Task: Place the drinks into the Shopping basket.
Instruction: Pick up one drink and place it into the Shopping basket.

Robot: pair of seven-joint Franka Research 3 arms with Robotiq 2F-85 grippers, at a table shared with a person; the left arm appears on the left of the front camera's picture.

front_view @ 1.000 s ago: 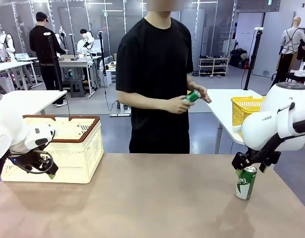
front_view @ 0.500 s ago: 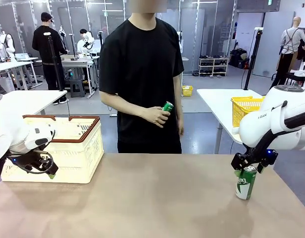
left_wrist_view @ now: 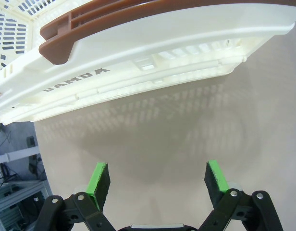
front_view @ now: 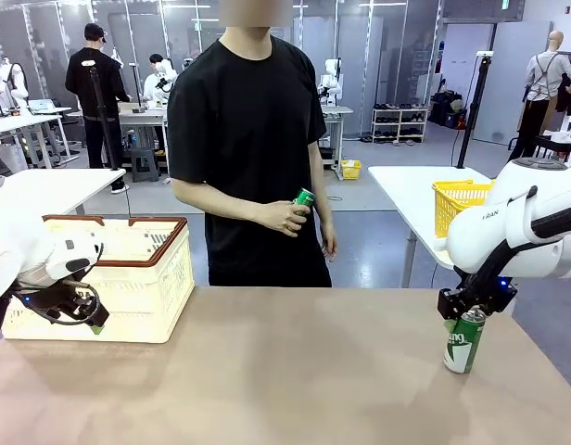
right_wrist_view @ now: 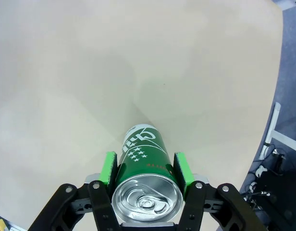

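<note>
At the left edge of the table [front_view: 285,399]: Shopping basket [front_view: 160,278], cream, brown rim [front_view: 114,221], open side up. Left gripper [left_wrist_view: 157,175] sits low just beside its near wall, jaws spread wide, nothing in them.

Middle, far side: the person's hand [front_view: 287,218] holds a green can [front_view: 305,197], off the table.

Right edge: right gripper [right_wrist_view: 144,169] is clamped on the other green can [front_view: 463,341]. Pads [right_wrist_view: 108,169] are on opposite sides just under the top, can upright. Base is at or just off the tabletop, can't tell which.

My read of the step: carry that can across to the basket.
- Lift straight up first and keep it vertical. The grip is high on a slick round wall, so a hard start could swing or slip it.
- The basket is well apart, the full table width away, with the left gripper parked in front. Come in over the rim from above and stay clear of that gripper.
- Lower the can inside before letting go. A drop from rim height risks a dent or a tip-over.
- Watch the person's hand in case it reaches in.
</note>
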